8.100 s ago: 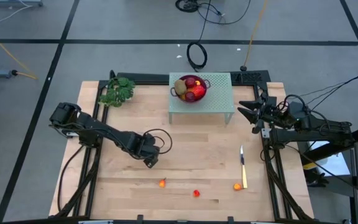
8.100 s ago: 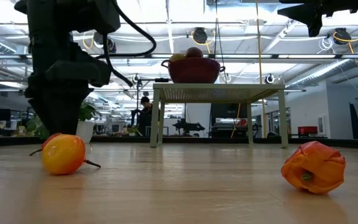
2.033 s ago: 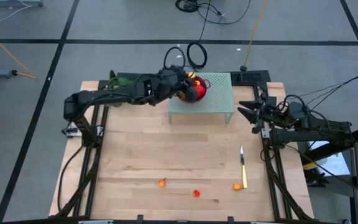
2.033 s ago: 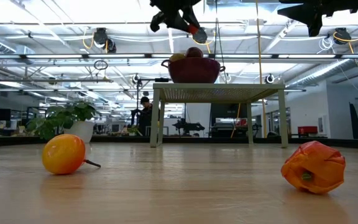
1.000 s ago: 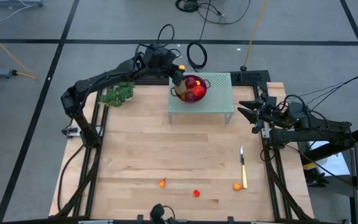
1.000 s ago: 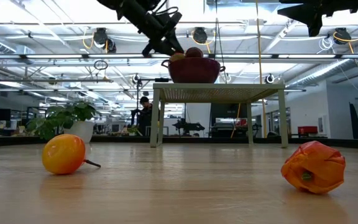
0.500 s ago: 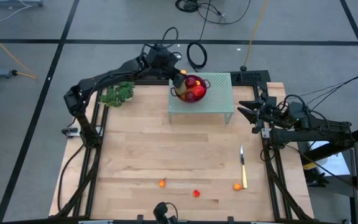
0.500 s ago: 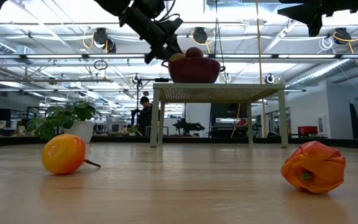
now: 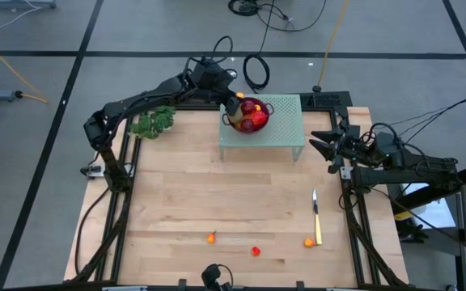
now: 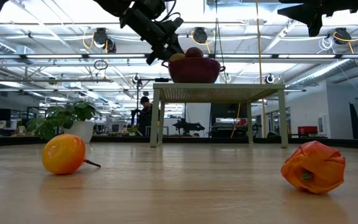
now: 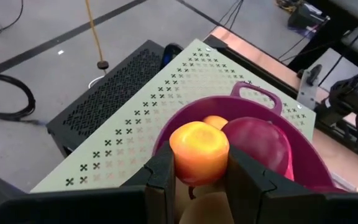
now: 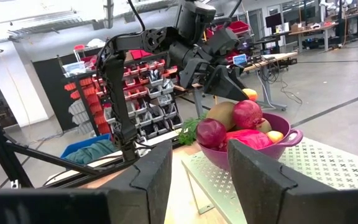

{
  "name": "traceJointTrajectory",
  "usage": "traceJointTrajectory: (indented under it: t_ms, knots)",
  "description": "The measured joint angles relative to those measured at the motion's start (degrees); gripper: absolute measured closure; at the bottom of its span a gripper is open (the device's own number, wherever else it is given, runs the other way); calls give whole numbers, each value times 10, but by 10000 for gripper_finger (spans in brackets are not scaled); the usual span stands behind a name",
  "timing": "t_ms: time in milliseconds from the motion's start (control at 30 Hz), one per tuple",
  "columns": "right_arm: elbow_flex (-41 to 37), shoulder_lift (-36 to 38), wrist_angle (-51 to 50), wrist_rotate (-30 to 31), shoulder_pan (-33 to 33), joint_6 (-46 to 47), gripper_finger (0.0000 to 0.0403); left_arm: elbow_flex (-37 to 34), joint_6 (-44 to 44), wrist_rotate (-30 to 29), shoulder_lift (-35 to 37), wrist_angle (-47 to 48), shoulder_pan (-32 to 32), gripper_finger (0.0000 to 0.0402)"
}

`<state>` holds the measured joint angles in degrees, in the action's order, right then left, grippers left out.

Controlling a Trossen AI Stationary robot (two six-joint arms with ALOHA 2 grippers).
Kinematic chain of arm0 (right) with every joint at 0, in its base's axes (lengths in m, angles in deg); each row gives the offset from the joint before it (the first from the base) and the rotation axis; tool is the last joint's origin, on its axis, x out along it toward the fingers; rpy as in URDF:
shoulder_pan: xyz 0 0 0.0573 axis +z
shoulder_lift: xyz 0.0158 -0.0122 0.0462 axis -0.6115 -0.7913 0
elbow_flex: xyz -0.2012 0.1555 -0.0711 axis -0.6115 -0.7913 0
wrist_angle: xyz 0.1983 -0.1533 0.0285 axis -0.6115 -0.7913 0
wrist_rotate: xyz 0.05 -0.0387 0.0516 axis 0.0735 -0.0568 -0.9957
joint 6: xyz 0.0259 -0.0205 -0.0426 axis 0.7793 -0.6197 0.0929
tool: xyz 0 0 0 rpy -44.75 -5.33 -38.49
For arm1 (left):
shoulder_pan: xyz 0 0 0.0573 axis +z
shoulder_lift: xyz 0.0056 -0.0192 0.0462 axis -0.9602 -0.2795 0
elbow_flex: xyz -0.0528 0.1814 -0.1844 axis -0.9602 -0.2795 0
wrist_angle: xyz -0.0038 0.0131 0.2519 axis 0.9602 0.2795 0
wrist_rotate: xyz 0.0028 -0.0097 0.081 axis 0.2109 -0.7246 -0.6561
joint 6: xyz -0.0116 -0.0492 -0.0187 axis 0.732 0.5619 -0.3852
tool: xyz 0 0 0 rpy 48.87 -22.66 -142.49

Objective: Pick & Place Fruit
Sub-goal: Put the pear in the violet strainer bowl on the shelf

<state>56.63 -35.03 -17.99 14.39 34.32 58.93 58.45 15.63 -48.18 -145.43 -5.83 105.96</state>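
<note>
Your left hand grips small orange fruit | over purple bowl | right hand part open, waiting far right

Pale wooden tabletop framed in black rails, set on a grey floor crossed by dark lines. Beyond the tabletop's far edge, coiled black cables and an orange cord on that floor. Past the tabletop at eye level, a bright open hall: white ceiling beams with hanging lamps, a potted plant, desks, a distant person. Farther off, red storage bins on racks, a blue bundle below them.
</note>
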Motion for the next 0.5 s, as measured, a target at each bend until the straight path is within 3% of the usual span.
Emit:
traceJointTrajectory:
  t_ms: [500]
  knots:
    - [0, 0, 0, 0, 0, 0, 252, 0, -11, -3, 0, 17, 4, 309]
